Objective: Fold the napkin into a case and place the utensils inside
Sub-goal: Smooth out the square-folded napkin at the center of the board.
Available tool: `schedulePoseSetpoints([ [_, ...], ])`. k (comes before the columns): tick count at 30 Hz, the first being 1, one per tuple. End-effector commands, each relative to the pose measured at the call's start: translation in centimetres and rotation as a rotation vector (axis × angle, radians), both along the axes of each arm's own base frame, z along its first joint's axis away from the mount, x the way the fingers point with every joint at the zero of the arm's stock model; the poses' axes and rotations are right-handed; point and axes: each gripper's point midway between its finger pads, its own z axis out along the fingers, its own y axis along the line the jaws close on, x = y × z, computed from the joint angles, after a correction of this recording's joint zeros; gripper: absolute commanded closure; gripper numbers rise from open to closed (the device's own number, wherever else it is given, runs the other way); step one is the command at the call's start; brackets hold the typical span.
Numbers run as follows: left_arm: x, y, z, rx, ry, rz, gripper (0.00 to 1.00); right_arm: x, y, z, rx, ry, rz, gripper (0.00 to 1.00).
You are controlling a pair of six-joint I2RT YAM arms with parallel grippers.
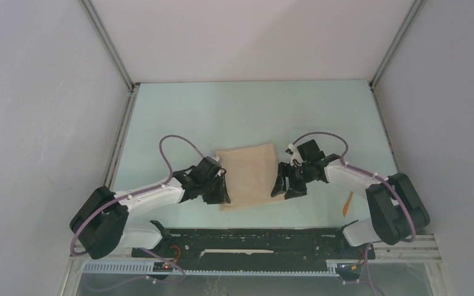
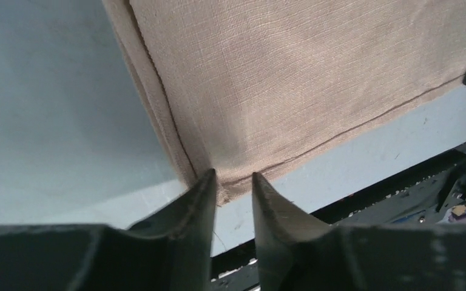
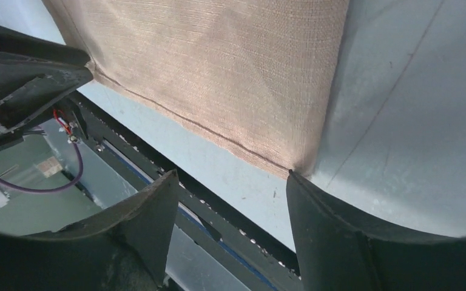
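White walls (image 1: 37, 123) are seen enclosing a pale green desk (image 1: 247, 111). The napkin (image 1: 250, 176) is laid flat on the desk near its front middle, folded over into a rough rectangle. A stitched hem (image 2: 340, 127) is seen along its near edge in both wrist views. The left gripper (image 1: 217, 192) is set at the napkin's near left corner. In the left wrist view its jaws are held slightly apart, and the cloth corner is found just at the fingertips (image 2: 203, 188). Bare desk is seen through the gap, so nothing is clamped. The right gripper (image 1: 286, 185) is placed at the near right corner, its jaws spread wide with nothing between them, and one fingertip is seen just beside the corner. An orange utensil (image 1: 347, 203) is seen on the desk beside the right arm (image 1: 370, 182), well apart from the napkin.
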Motion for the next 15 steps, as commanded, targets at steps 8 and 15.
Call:
schedulePoseSetpoints([
  [8, 7.8, -2.3, 9.0, -0.168, -0.187, 0.017, 0.55, 7.7, 3.4, 5.7, 0.144, -0.147, -0.015, 0.24],
  [15, 10.5, 0.1, 1.8, -0.05, -0.093, 0.127, 0.58, 9.5, 2.6, 1.1, 0.13, -0.066, -0.046, 0.25],
])
